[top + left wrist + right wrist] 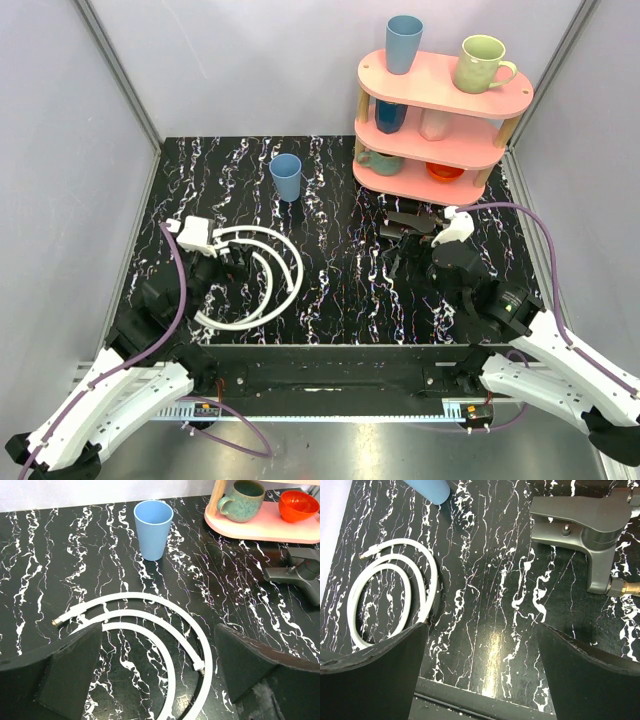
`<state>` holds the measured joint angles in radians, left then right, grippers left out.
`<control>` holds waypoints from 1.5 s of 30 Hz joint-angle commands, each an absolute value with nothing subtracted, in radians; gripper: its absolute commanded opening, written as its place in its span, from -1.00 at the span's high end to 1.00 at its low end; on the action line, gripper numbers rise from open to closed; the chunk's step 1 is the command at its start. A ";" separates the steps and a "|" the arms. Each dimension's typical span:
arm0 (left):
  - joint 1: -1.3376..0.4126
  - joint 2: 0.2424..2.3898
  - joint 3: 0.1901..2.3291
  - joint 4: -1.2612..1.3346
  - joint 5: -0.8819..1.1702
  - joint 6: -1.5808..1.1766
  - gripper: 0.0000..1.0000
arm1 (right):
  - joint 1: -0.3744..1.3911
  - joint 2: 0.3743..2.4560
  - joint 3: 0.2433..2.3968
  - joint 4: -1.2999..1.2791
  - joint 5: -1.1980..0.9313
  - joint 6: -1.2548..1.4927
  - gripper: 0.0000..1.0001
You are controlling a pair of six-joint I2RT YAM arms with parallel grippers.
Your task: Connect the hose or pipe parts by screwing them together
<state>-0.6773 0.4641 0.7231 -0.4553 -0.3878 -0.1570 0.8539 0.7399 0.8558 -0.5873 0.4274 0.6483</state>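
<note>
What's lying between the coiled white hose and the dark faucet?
Nothing; only bare marbled tabletop separates hose from faucet, seen in the right wrist view.

text: none legible | labels: none | brands: none | numbers: none

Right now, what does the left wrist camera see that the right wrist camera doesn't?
Only the left wrist view: the pink shelf with a teal mug and an orange bowl on its bottom tier.

Only the right wrist view: the brass threaded end on the dark grey tap piece, and the table's near edge.

Both: the coiled white hose, the blue cup (only its base shows in the right view), the tap piece, and the marbled black tabletop.
</note>
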 commanded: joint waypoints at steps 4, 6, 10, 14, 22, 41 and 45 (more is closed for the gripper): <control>-0.667 0.494 0.741 -0.434 -0.427 -0.163 -0.98 | 0.861 0.748 0.833 -0.528 0.590 0.656 -1.00; -0.667 0.514 0.752 -0.446 -0.404 -0.167 -0.98 | 0.861 0.759 0.825 -0.490 0.643 0.650 -0.99; -0.667 0.546 0.768 -0.474 -0.411 -0.189 -0.98 | 0.861 0.865 0.834 -0.410 0.753 0.566 -1.00; -0.667 0.561 0.785 -0.505 -0.466 -0.196 -0.98 | 0.823 1.021 0.919 -0.327 0.850 0.411 -0.99; -0.666 0.538 0.790 -0.517 -0.486 -0.206 -0.98 | 0.505 1.274 1.081 -0.324 0.540 0.422 -1.00; -0.664 0.523 0.787 -0.523 -0.558 -0.204 -0.98 | 0.336 1.416 1.108 -0.240 -0.078 0.449 -0.92; -0.647 0.508 0.785 -0.520 -0.591 -0.204 -0.98 | 0.472 1.451 1.094 -0.181 -0.042 0.492 -0.89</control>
<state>-0.6651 0.5289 0.7406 -0.5400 -0.5175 -0.2031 0.3515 1.4528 1.0973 -0.2974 0.0166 0.4473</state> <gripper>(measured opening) 0.988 0.956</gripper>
